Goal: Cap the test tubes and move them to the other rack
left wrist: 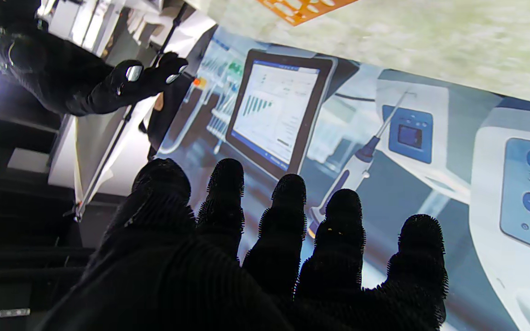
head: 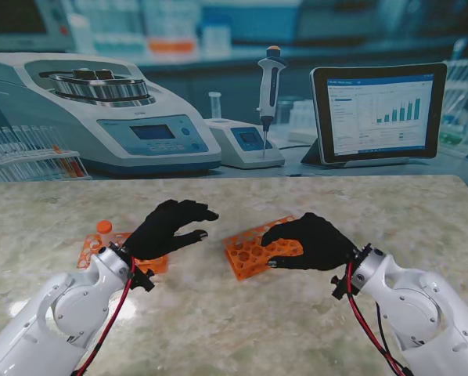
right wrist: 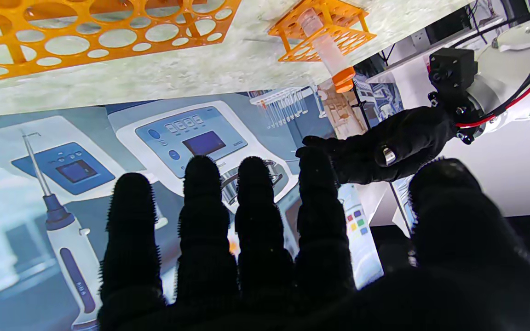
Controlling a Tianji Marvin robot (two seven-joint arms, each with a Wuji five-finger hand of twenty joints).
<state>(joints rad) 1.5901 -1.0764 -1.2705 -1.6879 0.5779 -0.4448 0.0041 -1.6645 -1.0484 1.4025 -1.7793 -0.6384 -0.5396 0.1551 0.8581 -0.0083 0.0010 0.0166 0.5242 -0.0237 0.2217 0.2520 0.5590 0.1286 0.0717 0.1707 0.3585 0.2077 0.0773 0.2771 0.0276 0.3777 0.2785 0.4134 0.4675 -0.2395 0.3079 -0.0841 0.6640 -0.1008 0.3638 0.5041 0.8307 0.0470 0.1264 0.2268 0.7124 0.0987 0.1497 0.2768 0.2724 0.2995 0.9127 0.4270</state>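
Observation:
Two orange tube racks lie on the marble table. The left rack holds one clear tube with an orange cap; the right wrist view shows this rack and the capped tube standing in it. My left hand hovers over the left rack's right part, fingers spread, holding nothing. The right rack has empty holes, as its grid shows. Over its right end floats my right hand, open and empty. In the wrist views the left fingers and right fingers stand apart.
Beyond the table's far edge hangs a printed lab backdrop: a centrifuge, a pipette on a stand and a tablet with charts. Marble table top lies between my arms.

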